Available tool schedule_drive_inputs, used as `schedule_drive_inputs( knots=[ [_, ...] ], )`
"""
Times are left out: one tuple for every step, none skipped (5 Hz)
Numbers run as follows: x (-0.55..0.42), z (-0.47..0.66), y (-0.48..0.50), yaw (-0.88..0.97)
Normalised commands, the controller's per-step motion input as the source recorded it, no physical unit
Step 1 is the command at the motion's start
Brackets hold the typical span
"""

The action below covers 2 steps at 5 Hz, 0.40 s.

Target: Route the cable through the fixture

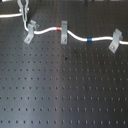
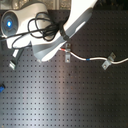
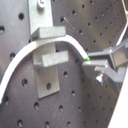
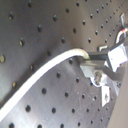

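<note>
The white cable point(image 1: 47, 31) runs across the black perforated board, with a red band point(image 1: 59, 29) and a blue band point(image 1: 89, 38). The fixture point(image 1: 31, 31), a leaning light-grey clip, stands at the first exterior view's upper left. In the first wrist view the cable point(image 3: 20, 60) lies in the slot of the fixture point(image 3: 46, 76) between its two tabs. My gripper point(image 1: 23, 10) hangs just behind the fixture, shut on the cable point(image 4: 45, 70), as both wrist views show: gripper point(image 3: 90, 64), gripper point(image 4: 86, 59). In the second exterior view the arm point(image 2: 60, 30) hides the fixture.
An upright narrow grey clip point(image 1: 64, 31) and another leaning clip point(image 1: 116, 40) also carry the cable further along. A light-grey piece point(image 2: 14, 59) and a small blue object point(image 2: 1, 88) lie at the second exterior view's left. The board point(image 1: 65, 90) continues toward the front.
</note>
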Motion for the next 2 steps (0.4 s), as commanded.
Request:
schedule_drive_inputs(
  knots=[
    [0.024,-0.17,0.004,-0.85],
    [0.009,-0.06,0.034,-0.73]
  ],
)
